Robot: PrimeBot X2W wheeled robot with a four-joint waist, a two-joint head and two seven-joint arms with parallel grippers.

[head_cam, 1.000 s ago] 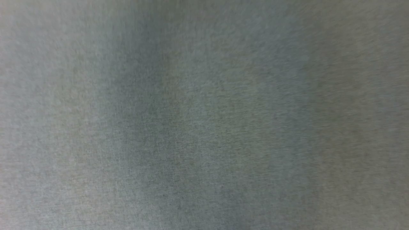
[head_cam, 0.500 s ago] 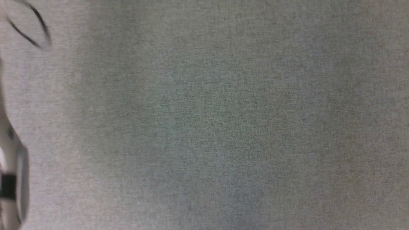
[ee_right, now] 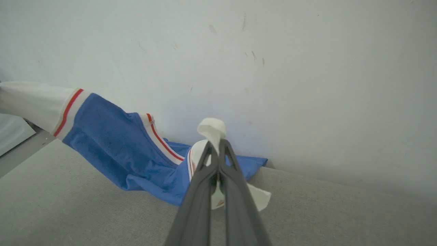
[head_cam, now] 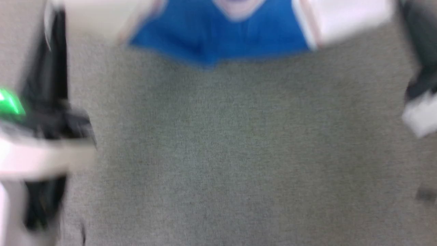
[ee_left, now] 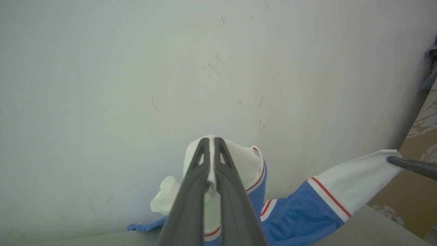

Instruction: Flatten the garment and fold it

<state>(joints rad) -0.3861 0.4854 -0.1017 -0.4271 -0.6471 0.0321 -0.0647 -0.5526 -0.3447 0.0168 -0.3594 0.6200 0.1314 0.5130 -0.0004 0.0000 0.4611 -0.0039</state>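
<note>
The grey cloth-covered bench is nearest, and two arms reach forward over it, one at each side. The left fingers are clenched on one white sleeve and the right fingers on the other. The single blue garment hangs between them, its lower part touching the bench's far edge, before a pale scuffed wall

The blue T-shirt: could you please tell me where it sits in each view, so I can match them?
Head view: T-shirt top centre, blurred.
Left wrist view: T-shirt bottom centre to right, white sleeve pinched in the left tool.
Right wrist view: T-shirt left to centre, white sleeve pinched in the right tool.
Shared landmark: the grey cloth surface beneath it.
</note>
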